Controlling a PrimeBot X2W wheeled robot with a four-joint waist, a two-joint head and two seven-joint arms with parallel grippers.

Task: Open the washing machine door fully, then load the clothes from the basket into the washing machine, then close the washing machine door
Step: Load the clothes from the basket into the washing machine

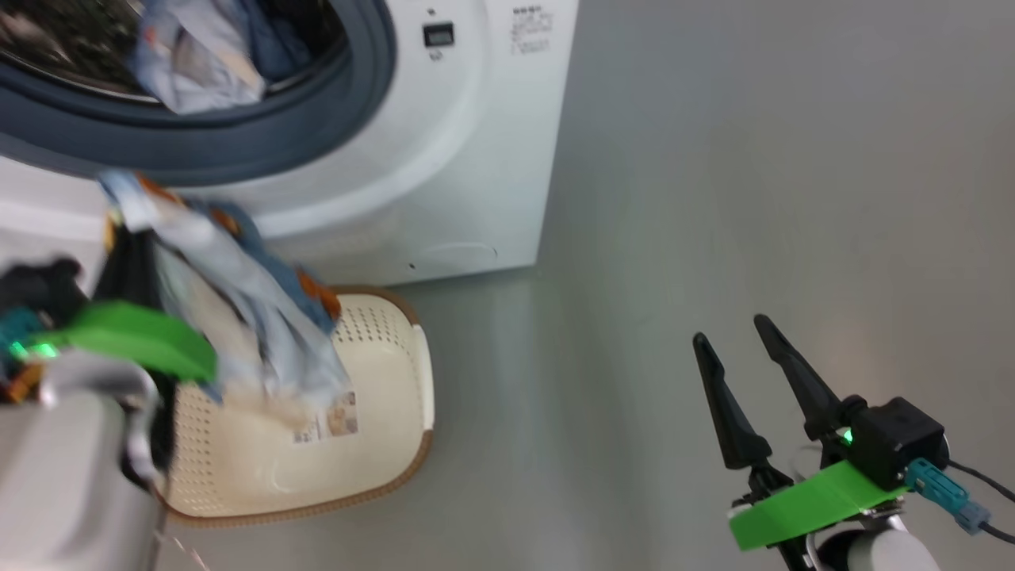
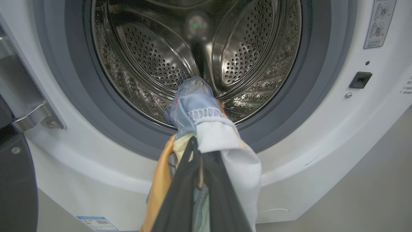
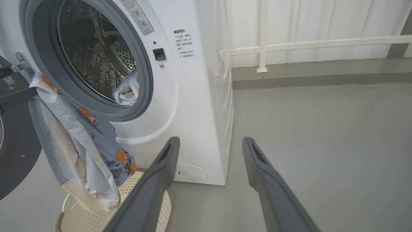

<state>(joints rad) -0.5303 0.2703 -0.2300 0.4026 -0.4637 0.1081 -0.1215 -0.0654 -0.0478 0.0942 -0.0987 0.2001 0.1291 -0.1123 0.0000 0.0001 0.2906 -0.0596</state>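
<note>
The washing machine [image 1: 444, 143] stands with its black door [image 3: 14, 151] swung open to the left. My left gripper [image 2: 197, 141] is shut on one of the light-blue clothes [image 2: 225, 145], which hangs from its fingers in front of the door seal [image 2: 289, 106], above the basket [image 1: 388, 396]. In the head view the same gripper [image 1: 119, 230] holds the garment [image 1: 238, 301] just below the drum opening. Another garment [image 3: 127, 91] lies at the drum's front lip [image 1: 198, 67]. My right gripper [image 1: 733, 333] hangs open over the floor, well right of the machine, with nothing between its fingers [image 3: 167, 158].
The cream basket [image 3: 151, 199] sits on the grey floor against the machine's lower front, beside the round service flap [image 3: 192, 172]. A white railing [image 3: 264, 45] runs along the back wall. Open floor [image 1: 753, 198] stretches to the right of the machine.
</note>
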